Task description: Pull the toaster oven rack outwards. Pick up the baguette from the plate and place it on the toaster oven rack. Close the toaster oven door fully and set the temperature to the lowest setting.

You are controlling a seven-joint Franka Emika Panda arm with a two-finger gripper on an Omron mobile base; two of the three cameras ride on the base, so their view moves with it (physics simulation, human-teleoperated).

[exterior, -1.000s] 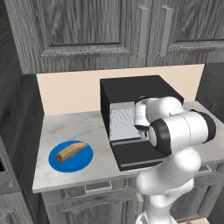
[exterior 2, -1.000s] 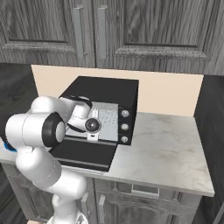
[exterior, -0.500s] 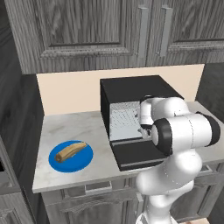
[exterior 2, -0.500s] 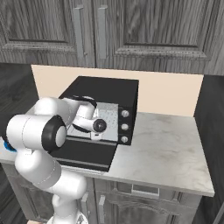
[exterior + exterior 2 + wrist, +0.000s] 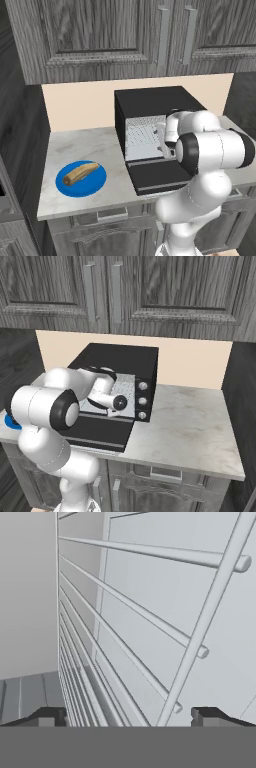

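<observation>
One step in hand, the first: rack pull. Gripper [image 5: 128, 717] sits inside the toaster oven [image 5: 155, 102] cavity w/ jaws spread wide, nothing clamped; the toaster oven rack [image 5: 130, 637] front bar runs between the two tips, close up. Next move, by my read: close on that front bar, then draw straight out over the toaster oven door [image 5: 157, 175], which lies dropped open & flat.

Rack = thin round silver wires, parallel, w/ a cross bar; smooth metal, prob slippery, so a square pinch matters. Oven = boxy matte black, 3 small silver knobs [image 5: 143, 401] in a column on the right of its front face.

Baguette [image 5: 81, 172], tan, crusty, short stick, lies on the plate [image 5: 95, 184], a flat glossy blue disc on the marbled counter [image 5: 80, 145], well apart to the oven's left, untouched.
</observation>
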